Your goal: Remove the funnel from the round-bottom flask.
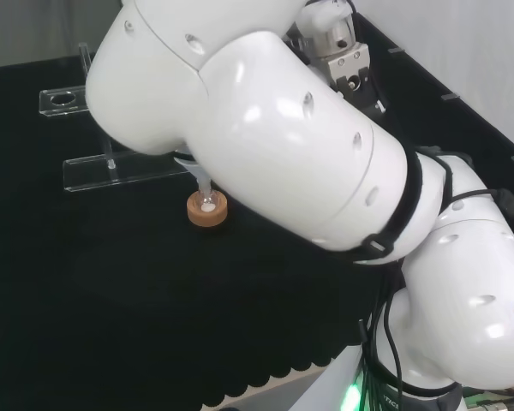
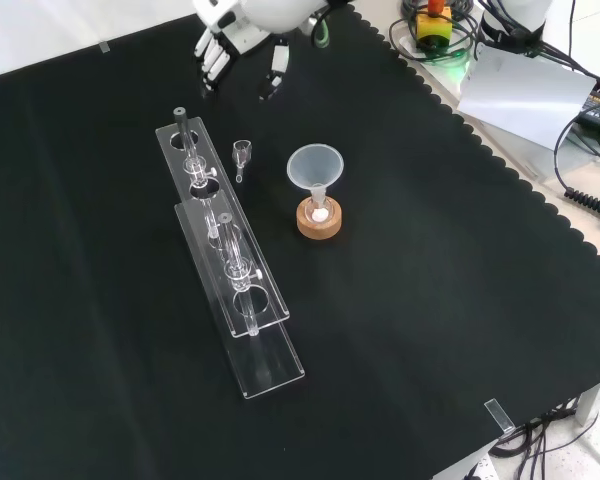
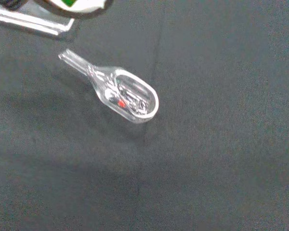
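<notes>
In the front view, a clear rack (image 2: 230,262) is seen at the left of the cloth (image 2: 430,300), running from upper left to lower right, with thin glass pieces standing in its holes. Just to the right of the rack's upper end, a small clear scoop (image 2: 241,155) is laid on the cloth; in the wrist view the same scoop (image 3: 123,96) is shown lying flat, with a short stem and a small red speck inside its bowl. Further right in the front view, the funnel (image 2: 315,168) is seated upright in the neck of the round-bottom flask (image 2: 320,208), which is carried by a cork ring (image 2: 319,221). The funnel has not been lifted out. Above these, at the top edge of the front view, the hand (image 2: 220,40) is held over the cloth, well apart from the funnel, with its fingers (image 2: 279,62) pointing downward, spread and relaxed, nothing being held.

In the head view, the cork ring (image 1: 206,209) with the flask is seen at the left of the big white arm links (image 1: 274,128).
</notes>
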Tool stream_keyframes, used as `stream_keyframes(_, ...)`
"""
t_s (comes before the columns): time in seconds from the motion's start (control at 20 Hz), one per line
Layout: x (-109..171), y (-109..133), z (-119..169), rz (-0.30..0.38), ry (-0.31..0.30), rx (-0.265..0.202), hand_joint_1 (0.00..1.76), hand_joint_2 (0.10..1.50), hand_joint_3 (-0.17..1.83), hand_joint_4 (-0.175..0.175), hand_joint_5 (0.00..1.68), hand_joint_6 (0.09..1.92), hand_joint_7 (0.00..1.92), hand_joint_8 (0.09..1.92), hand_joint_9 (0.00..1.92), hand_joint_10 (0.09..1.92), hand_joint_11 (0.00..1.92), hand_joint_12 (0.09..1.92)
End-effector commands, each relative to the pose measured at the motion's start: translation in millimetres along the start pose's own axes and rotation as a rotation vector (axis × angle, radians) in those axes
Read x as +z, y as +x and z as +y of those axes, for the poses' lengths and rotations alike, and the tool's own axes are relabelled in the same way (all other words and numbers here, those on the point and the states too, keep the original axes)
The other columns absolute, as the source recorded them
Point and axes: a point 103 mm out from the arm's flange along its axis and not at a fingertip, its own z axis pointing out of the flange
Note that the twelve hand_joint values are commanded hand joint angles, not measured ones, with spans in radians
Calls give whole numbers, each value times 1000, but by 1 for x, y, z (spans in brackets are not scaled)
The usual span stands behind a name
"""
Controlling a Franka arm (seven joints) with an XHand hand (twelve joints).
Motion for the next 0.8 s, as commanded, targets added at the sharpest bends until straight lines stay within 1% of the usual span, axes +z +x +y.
stream_keyframes(0.05,-27,12,-37,16,-38,3,775,733,514,-38,404,418,406,721,678,592,447,1301)
stream_keyframes(0.2,-40,20,-46,16,-51,-18,773,733,513,-38,407,414,405,720,678,591,446,1302)
stream_keyframes(0.45,-58,31,-62,31,-37,-62,751,729,511,-38,394,402,404,719,674,589,452,1305)
stream_keyframes(0.55,-63,36,-68,34,-41,-82,740,725,509,-38,385,394,401,717,670,588,457,1309)
stream_keyframes(0.8,-73,51,-78,40,-23,-136,713,714,502,-40,366,370,394,714,665,587,469,1321)
